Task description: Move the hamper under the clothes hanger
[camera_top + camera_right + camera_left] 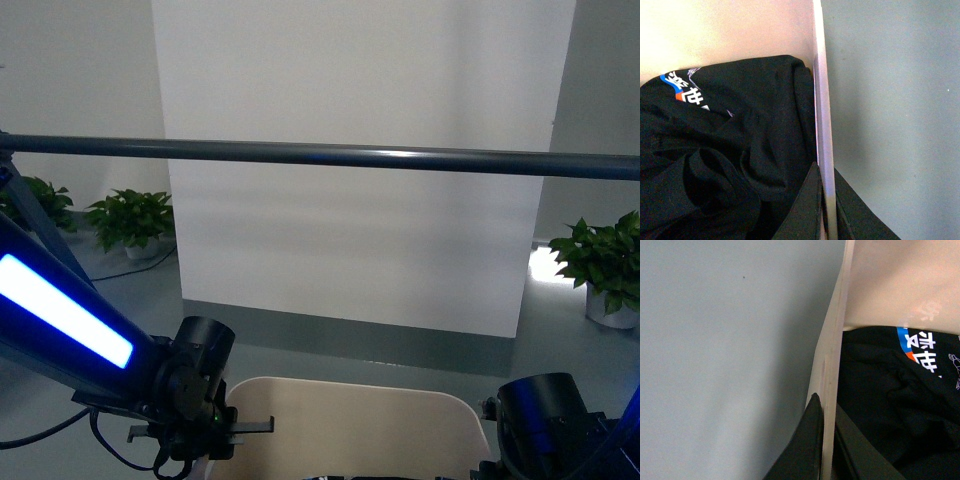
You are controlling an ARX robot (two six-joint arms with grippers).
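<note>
Left gripper (826, 402) closed on one side wall of hamper (350, 425), one finger inside and one outside, right gripper (825, 170) clamped likewise on opposite wall, black clothes (730, 150) lying inside, hamper seen low between the arms, hanger (330, 153) bar crossing higher in front view

Front faces forward; both wrists closely overlook the hamper (832, 365).

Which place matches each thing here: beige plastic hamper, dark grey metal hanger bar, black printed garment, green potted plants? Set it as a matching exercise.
Things:
1. beige plastic hamper
2. dark grey metal hanger bar
3. black printed garment
4. green potted plants

Places:
A. on the floor at the far sides
B. inside the hamper
C. spanning the front view high up
D. at the bottom of the front view

Pairs: 1-D, 2-C, 3-B, 4-A
</note>
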